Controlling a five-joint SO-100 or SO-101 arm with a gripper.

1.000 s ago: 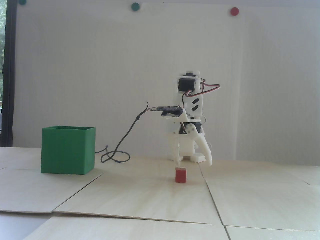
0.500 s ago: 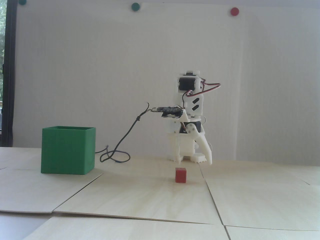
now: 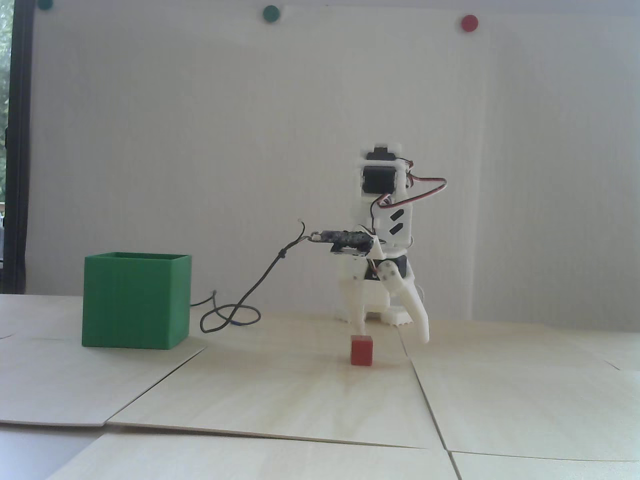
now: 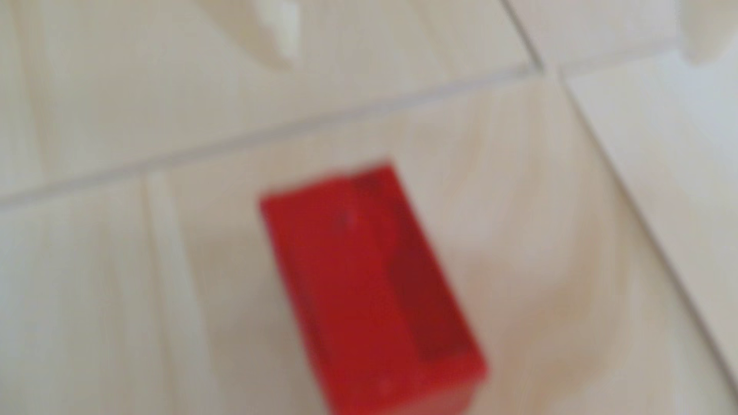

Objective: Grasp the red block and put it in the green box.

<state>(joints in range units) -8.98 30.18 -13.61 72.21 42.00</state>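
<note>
The red block [image 3: 361,350] is seen resting on the worktop [image 3: 310,395], untouched. The hand [image 3: 393,336] is held released just above and behind the block, jaws spread: in the fixed view one fingertip is placed close over the block's top, slightly to its left, while the other is set well out to the block's right and a little higher than the worktop. Nothing is gripped.

The step in hand is judged to be the approach before the grasp. For the next move, the hand would need to be shifted so that the block lies between the two fingers, lowered until the tips reach beside the block's flanks, and only then closed. As the block is small, a poorly centred descent could tip or push it.

The green box [image 3: 136,301] is shown only in the fixed view, standing well to the block's left with its mouth upward and a dark cable [image 3: 240,310] looped between it and the block; the carry will have to clear its tall wall.

The wrist view, though blurred, shows the block [image 4: 367,291] set square to the worktop's seams. Whether the white blur beyond the block there is a fingertip cannot be told.
</note>
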